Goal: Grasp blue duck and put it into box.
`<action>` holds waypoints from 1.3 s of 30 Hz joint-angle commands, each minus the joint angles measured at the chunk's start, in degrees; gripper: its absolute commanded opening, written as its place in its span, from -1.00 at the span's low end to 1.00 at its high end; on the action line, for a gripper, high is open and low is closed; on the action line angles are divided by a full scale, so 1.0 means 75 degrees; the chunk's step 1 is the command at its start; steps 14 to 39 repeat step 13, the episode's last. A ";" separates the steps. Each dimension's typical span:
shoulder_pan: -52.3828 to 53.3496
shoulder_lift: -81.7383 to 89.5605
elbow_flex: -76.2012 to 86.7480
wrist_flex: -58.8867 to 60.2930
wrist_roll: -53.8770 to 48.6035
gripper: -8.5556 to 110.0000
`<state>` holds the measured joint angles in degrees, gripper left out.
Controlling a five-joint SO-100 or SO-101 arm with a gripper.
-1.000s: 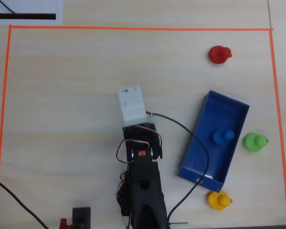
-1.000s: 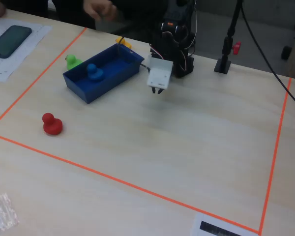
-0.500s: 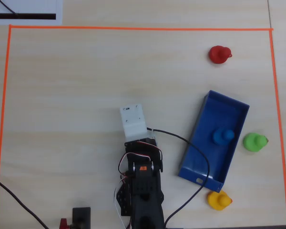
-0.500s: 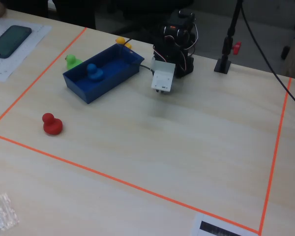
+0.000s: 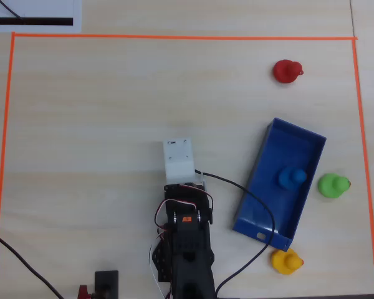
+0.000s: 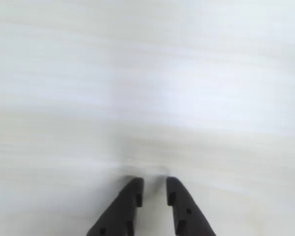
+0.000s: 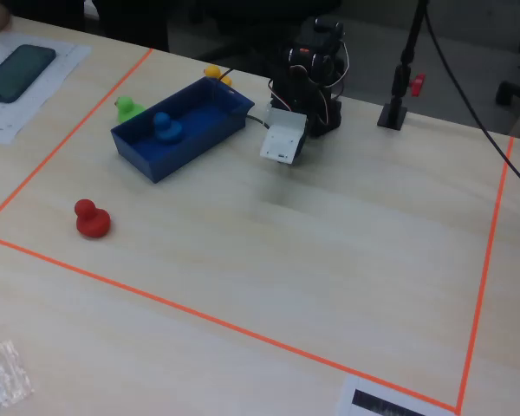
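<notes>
Blue duck (image 5: 292,179) sits inside the box (image 5: 260,187), resting on its floor toward the right-hand long wall in the overhead view — glossy, rounded plastic, almost the same blue as the tray around it. Box is long, rectangular, shallow, low-walled, lying at a slant, with a small white mark on its lower short end.

Three other ducks stand on the surface (image 5: 93,112) outside it: green duck (image 5: 333,185) just beside the right wall, yellow duck (image 5: 286,261) near the marked end, red duck (image 5: 287,71) well apart, up toward the far corner.

Surface is pale wood-grain laminate, matte, with fine streaks. Orange tape (image 5: 174,37) frames a rectangular work area; a white sheet with a black bar (image 5: 31,18) lies just beyond one corner.

Arm (image 5: 186,243) is black with a white housing, folded in near its base, wires looping off it. Claw (image 6: 154,186) hovers over bare surface in the wrist view — two dark tapered fingers (image 6: 130,199) with a narrow gap between the tips, nothing held.

Fixed view: a dark phone (image 7: 17,72) on paper at left, a black stand (image 7: 403,78), crumpled clear plastic (image 7: 4,373) at lower left.
</notes>
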<state>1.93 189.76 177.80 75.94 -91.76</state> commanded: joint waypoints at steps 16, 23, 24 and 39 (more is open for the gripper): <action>-0.0059 -0.0012 -0.0047 0.0234 0.0023 -0.77; -0.0059 -0.0012 -0.0047 0.0234 0.0023 -0.77; -0.0059 -0.0012 -0.0047 0.0234 0.0023 -0.77; -0.0059 -0.0012 -0.0047 0.0234 0.0023 -0.77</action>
